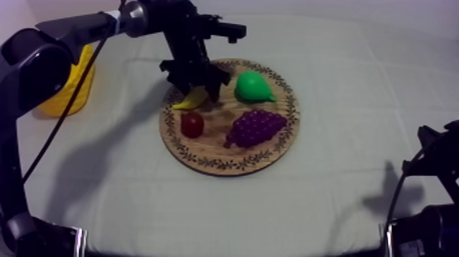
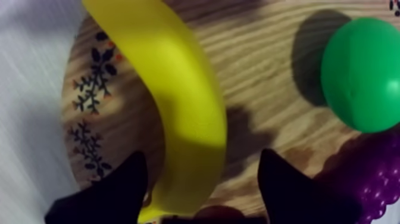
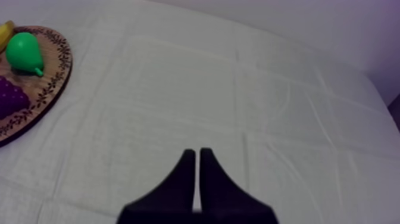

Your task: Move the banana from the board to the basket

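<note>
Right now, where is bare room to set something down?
Bare cloth: the wide stretch between the wooden board and the right gripper, and the gap between board and yellow basket. Crowded: the board, with banana, pear, grapes, small red fruit and the left gripper at the banana.

Robotics lab bench, by the look; table under plain grey-white cloth; bare pale wall behind; left arm and right arm flank it; toy fruit on wooden board.
</note>
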{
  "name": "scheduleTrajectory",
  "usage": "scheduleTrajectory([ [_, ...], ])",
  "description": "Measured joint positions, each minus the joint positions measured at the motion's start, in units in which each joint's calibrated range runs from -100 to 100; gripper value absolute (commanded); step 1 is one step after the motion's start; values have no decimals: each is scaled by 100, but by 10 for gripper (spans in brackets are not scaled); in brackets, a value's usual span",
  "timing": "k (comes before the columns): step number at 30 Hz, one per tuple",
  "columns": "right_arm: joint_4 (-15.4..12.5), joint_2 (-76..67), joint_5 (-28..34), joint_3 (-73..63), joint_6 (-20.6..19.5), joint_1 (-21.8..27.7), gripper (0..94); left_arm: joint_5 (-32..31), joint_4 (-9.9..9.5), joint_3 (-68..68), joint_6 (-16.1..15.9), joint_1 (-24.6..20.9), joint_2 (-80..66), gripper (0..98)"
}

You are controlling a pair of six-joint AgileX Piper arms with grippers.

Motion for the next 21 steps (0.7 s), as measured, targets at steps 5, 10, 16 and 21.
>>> scheduleTrajectory([
  [5, 0, 0, 0, 0, 0, 0, 6, 12, 10, -22, 40, -8, 51, 469],
  [10, 0, 0, 0, 0, 0, 0, 6, 19, -26, -29, 145, -13, 72, 385],
  [16, 0, 0, 0, 0, 0, 0, 6, 19, -102, -14, 280, 2, -32, 334],
  [21, 0, 0, 0, 0, 0, 0, 6, 32, -189, 8, 346, 41, -252, 314],
])
